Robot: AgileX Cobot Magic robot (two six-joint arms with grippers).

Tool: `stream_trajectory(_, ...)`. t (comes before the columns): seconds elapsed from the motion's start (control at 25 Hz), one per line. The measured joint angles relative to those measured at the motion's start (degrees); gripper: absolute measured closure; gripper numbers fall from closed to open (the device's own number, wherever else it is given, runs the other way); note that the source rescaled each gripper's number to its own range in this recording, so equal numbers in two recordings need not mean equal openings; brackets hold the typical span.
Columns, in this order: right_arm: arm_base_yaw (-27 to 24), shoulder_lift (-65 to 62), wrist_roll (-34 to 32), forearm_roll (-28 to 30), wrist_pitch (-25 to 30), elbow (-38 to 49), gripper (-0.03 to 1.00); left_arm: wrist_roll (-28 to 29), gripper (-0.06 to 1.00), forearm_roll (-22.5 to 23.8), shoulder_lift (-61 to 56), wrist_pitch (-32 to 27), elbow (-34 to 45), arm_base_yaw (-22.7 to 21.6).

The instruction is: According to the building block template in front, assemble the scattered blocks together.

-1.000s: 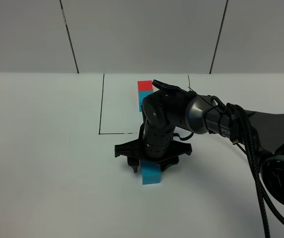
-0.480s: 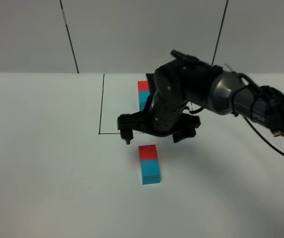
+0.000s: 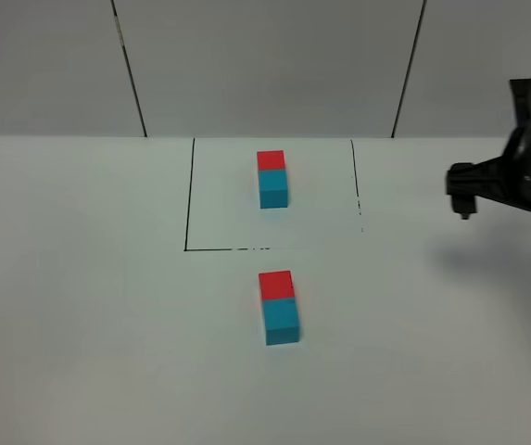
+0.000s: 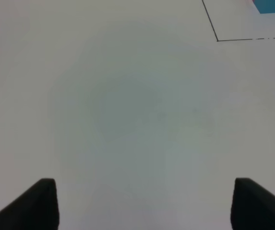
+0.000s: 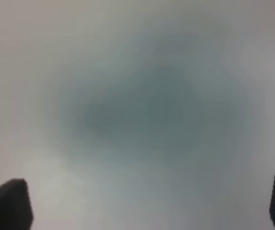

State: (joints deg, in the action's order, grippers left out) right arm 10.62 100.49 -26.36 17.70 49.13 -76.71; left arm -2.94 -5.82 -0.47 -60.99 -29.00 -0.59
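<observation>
Gone from over the middle of the table, the right pincer (image 3: 506, 190) has swung away to the far right edge of the high view, where it hangs above bare white surface, holding nothing. Its wrist view shows only two dark fingertips (image 5: 7, 203) set wide apart at the lower corners, spread open over a blurred grey shadow.

Well to that pincer's left, nearer the camera, the scattered blocks (image 3: 280, 307) lie uncovered: the red cube and the cyan cube touch face to face in one short bar, red on the far side, cyan on the near side. They sit just outside the black outline (image 3: 189, 195).

Farther back, inside that outline, the template (image 3: 271, 179) rests as before, red behind cyan, in the same order as the loose pair.

The left pincer (image 4: 144, 203) appears only in its own wrist view, fingertips wide apart and empty over plain table (image 4: 127, 110), with the outline's corner and slivers of cyan and red far ahead.
</observation>
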Motion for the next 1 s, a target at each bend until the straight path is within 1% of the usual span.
stream_trajectory(0.12,-2.2,-9.0,2.1,0.3,-4.2,8.7,-0.03,0.0,0.33,0.0,0.0,0.0,0.0,0.0)
stream_trajectory(0.28,-3.5,-21.4,2.9,0.3,-9.3,19.5,-0.03,0.0,0.33,0.0,0.0,0.0,0.0,0.0)
stream_trajectory(0.4,-3.6,-30.4,3.0,0.2,-10.9,26.1,-0.03,0.0,0.33,0.0,0.0,0.0,0.0,0.0)
stream_trajectory(0.52,-3.6,-38.5,4.1,0.1,-11.0,31.6,-0.03,0.0,0.33,0.0,0.0,0.0,0.0,0.0)
stream_trajectory(0.64,-3.6,-47.4,5.7,0.1,-8.2,36.1,-0.03,0.0,0.33,0.0,0.0,0.0,0.0,0.0)
stream_trajectory(0.88,-3.6,-62.3,8.1,-3.0,5.2,41.2,-0.03,0.0,0.33,0.0,0.0,0.0,0.0,0.0)
stream_trajectory(1.0,-3.6,-69.7,9.1,-5.8,7.5,42.8,-0.03,0.0,0.33,0.0,0.0,0.0,0.0,0.0)
